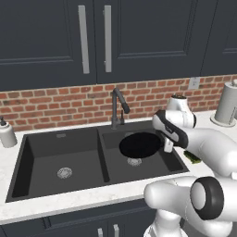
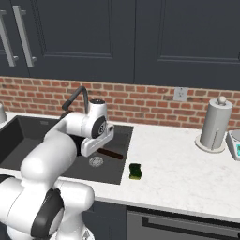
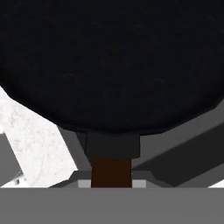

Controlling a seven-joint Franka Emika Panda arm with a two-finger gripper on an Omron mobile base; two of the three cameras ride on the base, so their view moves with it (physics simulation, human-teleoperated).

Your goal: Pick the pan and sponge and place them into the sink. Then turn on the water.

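Pan (image 1: 141, 144) sits centre of the left base view, over the right basin of the sink (image 1: 55, 146), held up above the drain (image 1: 134, 162), which shows just below its rim. End effector (image 1: 167, 147) at the pan's right edge, closed tight on the pan's handle (image 2: 110, 153); the arm's white wrist covers most of the grip. In the right base view the brown handle pokes out lower right from under the wrist, centre-left of frame, over the right basin next to the drain (image 2: 96, 161). In the hand view the pan (image 3: 109, 61) fills the upper frame as a black disc, the handle (image 3: 111, 171) running down to bottom centre, with pale bench and grey sink wall behind it.

Sponge (image 2: 135, 171) lies on the white bench (image 2: 178, 164) just right of the sink's right rim, centre of the right base view, dark green face partly showing. In the left base view the sponge (image 1: 193, 157) shows mid-right, almost fully in view just below the arm.

Faucet (image 1: 117, 105) stands behind the divider between basins, upper centre, spout curving right. No water running. Left basin has its own drain (image 1: 64, 172). Soap bottle (image 1: 6, 133) at far left on the bench. Paper towel roll (image 2: 214, 124) at right of the right base view, near the brick wall (image 2: 150, 101).
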